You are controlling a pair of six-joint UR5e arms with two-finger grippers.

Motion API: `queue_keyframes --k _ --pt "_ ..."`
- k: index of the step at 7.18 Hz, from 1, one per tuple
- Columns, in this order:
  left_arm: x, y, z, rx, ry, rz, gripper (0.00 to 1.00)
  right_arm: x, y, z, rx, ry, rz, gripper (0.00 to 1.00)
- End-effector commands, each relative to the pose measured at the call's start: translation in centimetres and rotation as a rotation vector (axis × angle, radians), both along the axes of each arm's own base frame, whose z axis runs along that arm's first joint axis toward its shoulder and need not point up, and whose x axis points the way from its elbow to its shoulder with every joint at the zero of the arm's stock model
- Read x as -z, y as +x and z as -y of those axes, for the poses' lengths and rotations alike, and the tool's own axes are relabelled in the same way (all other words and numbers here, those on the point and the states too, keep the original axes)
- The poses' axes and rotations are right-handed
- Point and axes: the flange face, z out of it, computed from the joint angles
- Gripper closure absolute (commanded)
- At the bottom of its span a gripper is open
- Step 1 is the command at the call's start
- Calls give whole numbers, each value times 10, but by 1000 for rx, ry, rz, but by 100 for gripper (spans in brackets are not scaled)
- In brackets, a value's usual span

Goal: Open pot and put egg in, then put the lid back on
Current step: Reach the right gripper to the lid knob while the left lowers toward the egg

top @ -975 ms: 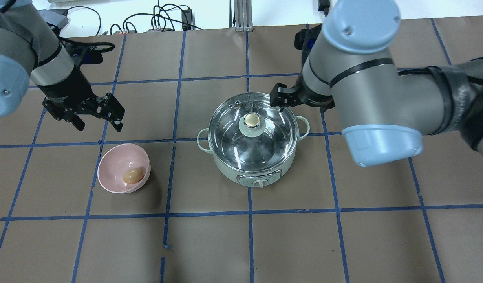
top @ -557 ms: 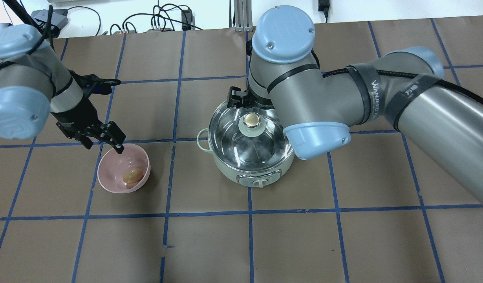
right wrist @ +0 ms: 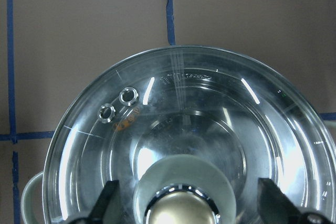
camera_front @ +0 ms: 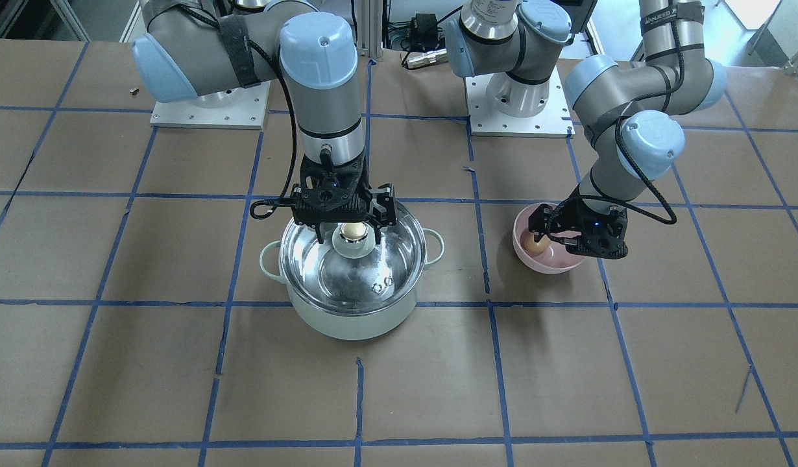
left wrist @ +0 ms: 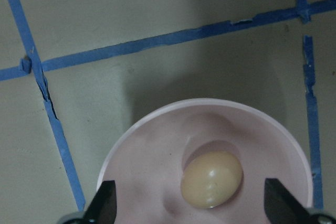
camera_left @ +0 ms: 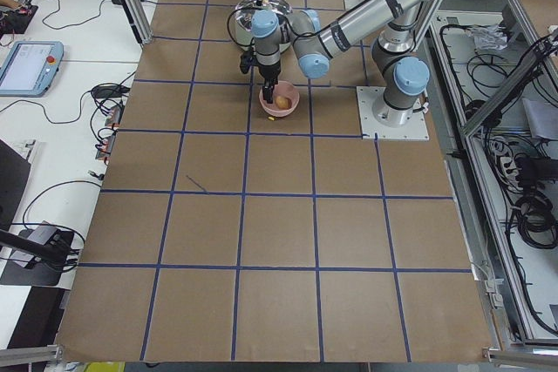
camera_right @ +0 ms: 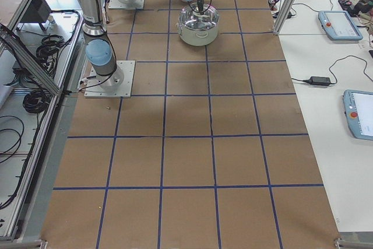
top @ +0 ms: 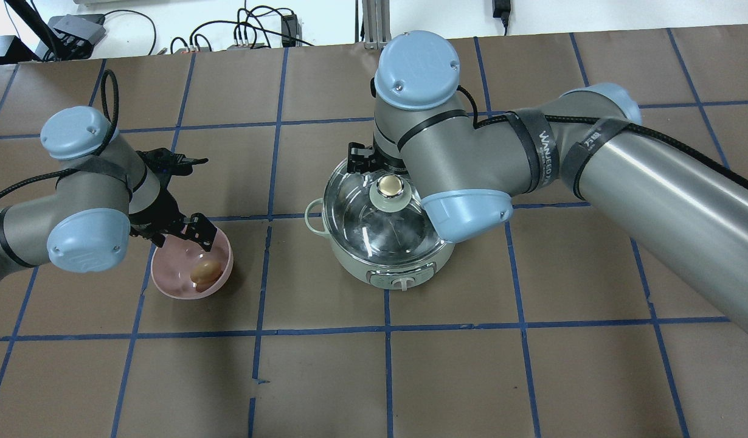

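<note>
Robotics lab: bench (top: pixel 562 377) papered brown with blue tape grid (top: pixel 387 329), arm bases bolted to steel plates (camera_front: pixel 172 117), teach pendants (camera_right: pixel 337 25), loose cables (top: pixel 252 33) alongside.

**Right wrist view:** lid (right wrist: pixel 184 108) knob (right wrist: pixel 181 211) cut by lower edge; right claw (right wrist: pixel 190 205) fingers (right wrist: pixel 107 201) show as tips only at bottom corners; pot (right wrist: pixel 23 203) handle cropped at left.
**Left wrist view:** pink bowl's (left wrist: pixel 157 145) near part lost below frame; left claw (left wrist: pixel 191 201) seen as 2 tips only.
**Overhead:** right arm's elbow (top: pixel 468 213) hides pot's right rim & handle; right claw mostly under its wrist.
**Front view:** left claw masks part of egg (camera_front: pixel 536 245) & bowl.
**Side views:** egg a speck, both claws too small to read
</note>
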Motion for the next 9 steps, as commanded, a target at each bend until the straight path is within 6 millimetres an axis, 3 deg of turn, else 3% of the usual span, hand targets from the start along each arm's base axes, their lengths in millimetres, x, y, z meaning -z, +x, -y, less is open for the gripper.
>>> queue_keyframes --k 1,2,3,5,6,9 --pt "6 0 -3 89 24 -3 0 8 0 -3 3 15 -6 46" --pt "9 -2 -8 24 31 -1 0 7 0 -2 -11 11 -9 66" --pt "17 -4 -14 4 47 -8 0 6 -1 -2 -14 12 -15 73" --pt "26 -5 -20 2 69 -17 0 -22 -19 4 -61 -14 -106 76" --pt "28 -5 -20 0 75 -18 0 -49 -32 -6 -108 -6 -123 76" --pt "42 -4 -21 -4 106 -24 0 -97 -125 -9 -170 28 -180 76"
